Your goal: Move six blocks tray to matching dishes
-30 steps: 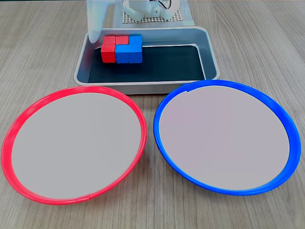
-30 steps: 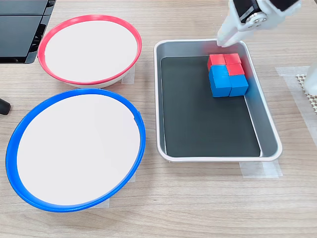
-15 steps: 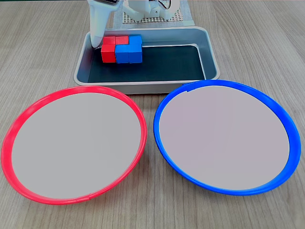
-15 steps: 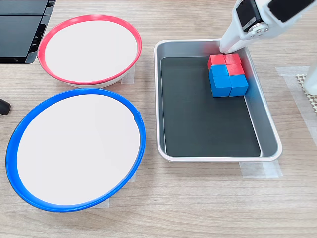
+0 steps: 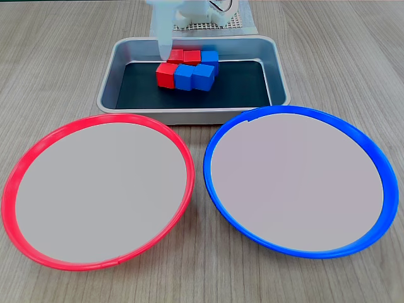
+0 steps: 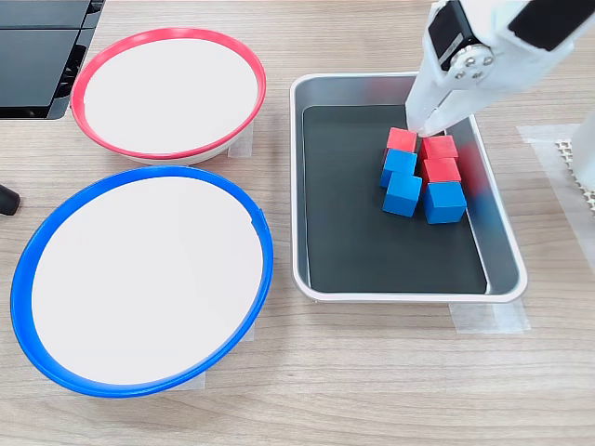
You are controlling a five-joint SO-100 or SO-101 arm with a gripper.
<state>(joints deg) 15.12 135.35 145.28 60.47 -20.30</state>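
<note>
I am seeing the white fingers (image 6: 429,128) pointing down into the rectangular silver metal tray (image 6: 321,93), tips touching the cluster of small red and blue cubes (image 6: 421,175) | cannot tell if they are apart or together | red-rimmed round dish (image 6: 88,65) and blue-rimmed round dish (image 6: 28,269) are sitting well apart from them on the wooden counter (image 6: 372,372)

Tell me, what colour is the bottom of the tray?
Black, inside silver walls; the tray shows it best in a fixed view looking down from above.
</note>
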